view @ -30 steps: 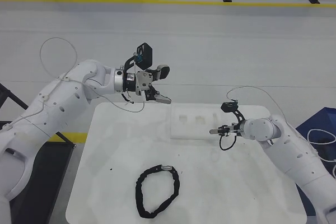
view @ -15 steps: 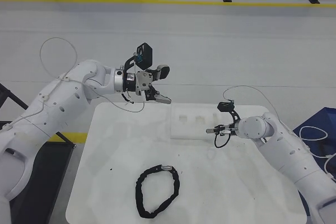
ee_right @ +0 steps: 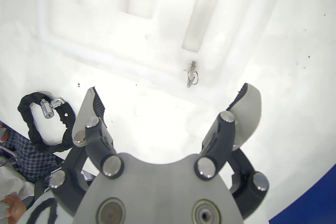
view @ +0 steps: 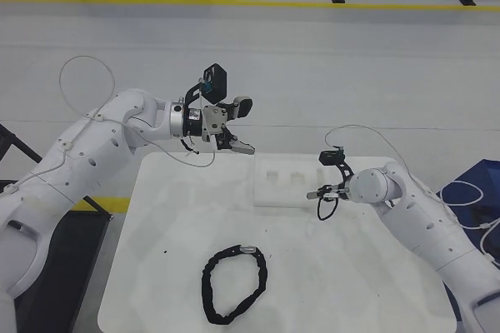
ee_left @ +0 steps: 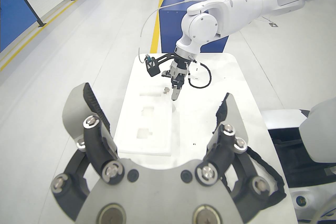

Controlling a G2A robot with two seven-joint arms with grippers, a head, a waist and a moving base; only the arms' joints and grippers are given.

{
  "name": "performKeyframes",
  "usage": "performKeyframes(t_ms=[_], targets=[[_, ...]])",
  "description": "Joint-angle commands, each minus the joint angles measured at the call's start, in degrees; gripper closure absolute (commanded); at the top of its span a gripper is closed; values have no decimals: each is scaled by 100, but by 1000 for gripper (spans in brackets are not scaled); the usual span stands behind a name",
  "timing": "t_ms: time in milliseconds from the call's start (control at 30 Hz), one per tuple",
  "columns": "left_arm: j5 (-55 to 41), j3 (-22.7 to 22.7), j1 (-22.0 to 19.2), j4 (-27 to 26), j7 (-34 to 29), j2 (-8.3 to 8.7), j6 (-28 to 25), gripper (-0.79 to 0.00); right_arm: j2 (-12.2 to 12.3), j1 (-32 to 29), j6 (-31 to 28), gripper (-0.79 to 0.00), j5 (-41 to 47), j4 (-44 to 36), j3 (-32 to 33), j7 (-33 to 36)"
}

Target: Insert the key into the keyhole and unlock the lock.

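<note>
- Top view: the lock (view: 233, 285), a black chain loop, lies near the front of the counter (view: 358, 275), well apart from the foam tray (view: 287, 185).
- On the tray, the key (ee_right: 192, 74) lies just beside the end of the long slot, with its ring.
- Over the tray's right end hangs the right hand (ee_right: 169, 93), near the key, its fingers wide and holding nothing.
- Above the counter's far left corner is the left hand (ee_left: 156, 93), also wide and empty.

key (ee_right: 192, 74): small, silver, ringed; flat on foam block (view: 267, 196) | lock (view: 233, 283): black loop, silver cylinder; flat on table (view: 175, 216)
</note>
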Motion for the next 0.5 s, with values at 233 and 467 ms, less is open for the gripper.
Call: performKeyframes(t_ms=[233,467], targets=[[0,0,0,0,0,0,0,-785,-137,6,411,-702,-13,113,-106,206],[0,0,0,0,0,0,0,-785,-240,-11,570,-449,-133,309,-153,-45]])
